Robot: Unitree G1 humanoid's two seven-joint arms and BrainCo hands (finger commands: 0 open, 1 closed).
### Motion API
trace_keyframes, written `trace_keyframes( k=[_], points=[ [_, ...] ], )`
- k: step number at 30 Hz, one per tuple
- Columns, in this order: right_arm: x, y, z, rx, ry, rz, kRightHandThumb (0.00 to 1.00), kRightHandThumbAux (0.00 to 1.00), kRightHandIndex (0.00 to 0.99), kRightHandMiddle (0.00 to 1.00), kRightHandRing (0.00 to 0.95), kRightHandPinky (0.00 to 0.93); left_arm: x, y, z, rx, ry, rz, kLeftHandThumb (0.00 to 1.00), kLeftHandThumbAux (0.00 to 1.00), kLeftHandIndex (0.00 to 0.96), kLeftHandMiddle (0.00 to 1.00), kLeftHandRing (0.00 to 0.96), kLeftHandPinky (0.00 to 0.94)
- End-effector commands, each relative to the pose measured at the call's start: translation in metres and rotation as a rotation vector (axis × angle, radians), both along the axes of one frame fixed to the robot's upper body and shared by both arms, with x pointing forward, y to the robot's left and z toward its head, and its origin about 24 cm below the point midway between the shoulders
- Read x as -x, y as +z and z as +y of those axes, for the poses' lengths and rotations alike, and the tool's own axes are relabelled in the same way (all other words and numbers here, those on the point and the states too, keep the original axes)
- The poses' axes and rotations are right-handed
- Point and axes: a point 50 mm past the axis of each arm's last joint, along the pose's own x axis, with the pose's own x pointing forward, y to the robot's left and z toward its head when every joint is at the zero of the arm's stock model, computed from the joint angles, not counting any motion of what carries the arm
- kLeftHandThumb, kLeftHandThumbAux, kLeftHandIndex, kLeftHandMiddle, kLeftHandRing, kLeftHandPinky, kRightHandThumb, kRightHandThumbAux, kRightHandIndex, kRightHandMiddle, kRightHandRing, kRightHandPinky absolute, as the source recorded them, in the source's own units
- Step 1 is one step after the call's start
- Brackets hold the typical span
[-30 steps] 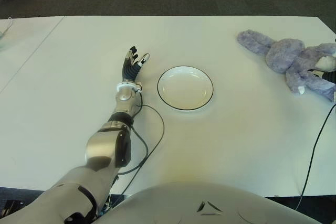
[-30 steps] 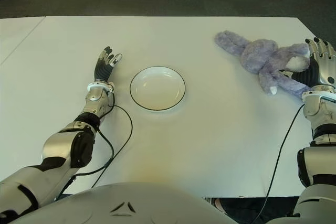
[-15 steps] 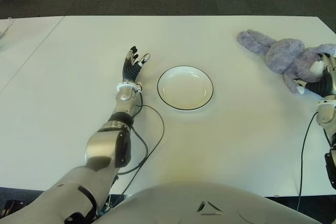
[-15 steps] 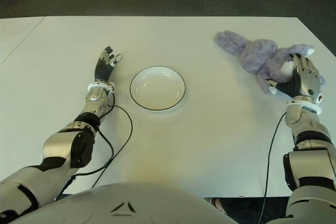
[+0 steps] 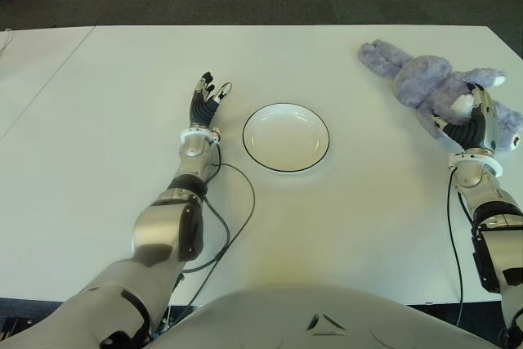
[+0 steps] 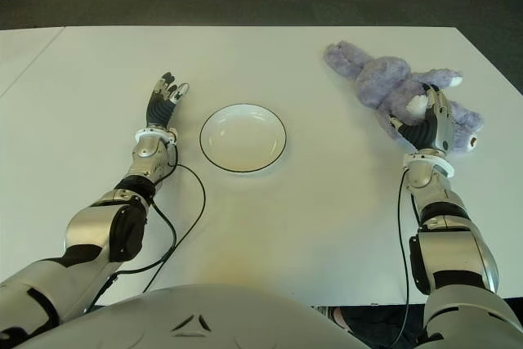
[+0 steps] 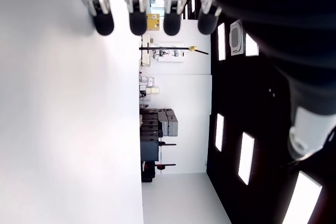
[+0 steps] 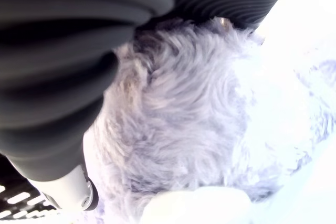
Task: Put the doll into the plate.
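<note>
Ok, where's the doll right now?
The doll lies on the white table at the robot's far right, well right of the empty plate. The right hand is on it; the left hand shows left of the plate.

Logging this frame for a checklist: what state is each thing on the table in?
doll: lying on the table, right of the plate, under the right robot hand.
plate: empty, upright.
right robot hand: on the doll, closing around it.
left robot hand: open, left of the plate.
</note>
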Motion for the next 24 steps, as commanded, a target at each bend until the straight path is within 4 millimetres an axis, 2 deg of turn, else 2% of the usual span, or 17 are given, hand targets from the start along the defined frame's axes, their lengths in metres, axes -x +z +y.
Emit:
trace_keyframes(
  k=[1,4,6,7,8,9,10,12,13,17,20,24],
  points=[
    [0.006,-0.052,0.044,-0.163,0.142,0.221,0.261,0.728,0.093,0.221,0.246,0.248,0.076,-0.086,-0.007,0.107,0.016,0.401,0.000,0.531,0.000,0.019,0.008,0.020],
    [0.005,-0.060,0.053,-0.233,0.170,0.279,0.236,0.717,0.120,0.273,0.298,0.303,0.077,-0.086,-0.006,0.098,0.016,0.398,0.000,0.532,0.000,0.022,0.008,0.010],
    [0.004,-0.063,0.057,-0.290,0.183,0.311,0.261,0.732,0.215,0.323,0.350,0.386,0.078,-0.086,-0.006,0.093,0.016,0.395,0.000,0.527,0.000,0.022,0.006,0.001],
    [0.004,-0.064,0.057,-0.311,0.187,0.320,0.573,0.731,0.360,0.383,0.406,0.441,0.078,-0.086,-0.005,0.091,0.015,0.394,0.000,0.523,0.000,0.021,0.005,0.000],
    [0.003,-0.064,0.058,-0.344,0.192,0.326,0.625,0.730,0.384,0.392,0.415,0.451,0.078,-0.087,-0.005,0.088,0.013,0.394,0.000,0.523,0.000,0.021,0.005,0.000],
    [0.002,-0.064,0.059,-0.367,0.197,0.330,0.671,0.727,0.408,0.478,0.514,0.541,0.078,-0.087,-0.005,0.086,0.012,0.394,0.000,0.520,0.000,0.019,0.004,0.000],
    [0.001,-0.064,0.059,-0.389,0.200,0.333,0.684,0.725,0.416,0.519,0.555,0.586,0.079,-0.087,-0.005,0.085,0.011,0.393,0.000,0.509,0.000,0.018,0.003,0.000],
    [0.000,-0.062,0.059,-0.420,0.209,0.331,0.688,0.724,0.418,0.529,0.565,0.598,0.079,-0.087,-0.004,0.088,0.011,0.391,0.000,0.515,0.000,0.018,0.003,0.000],
    [-0.001,-0.061,0.059,-0.432,0.214,0.329,0.692,0.722,0.421,0.571,0.611,0.649,0.079,-0.087,-0.004,0.090,0.011,0.391,0.000,0.513,0.000,0.017,0.003,0.005],
    [-0.004,-0.058,0.060,-0.451,0.231,0.315,0.697,0.720,0.426,0.649,0.693,0.750,0.079,-0.087,-0.004,0.098,0.012,0.384,0.000,0.510,0.000,0.018,0.006,0.015],
    [-0.007,-0.053,0.060,-0.482,0.241,0.288,0.697,0.720,0.430,0.721,0.757,0.790,0.080,-0.087,-0.004,0.119,0.021,0.385,0.000,0.511,0.001,0.020,0.008,0.017],
    [-0.007,-0.051,0.060,-0.526,0.252,0.264,0.697,0.720,0.431,0.747,0.777,0.799,0.080,-0.088,-0.003,0.132,0.027,0.391,0.000,0.513,0.004,0.025,0.011,0.018]
  ],
)
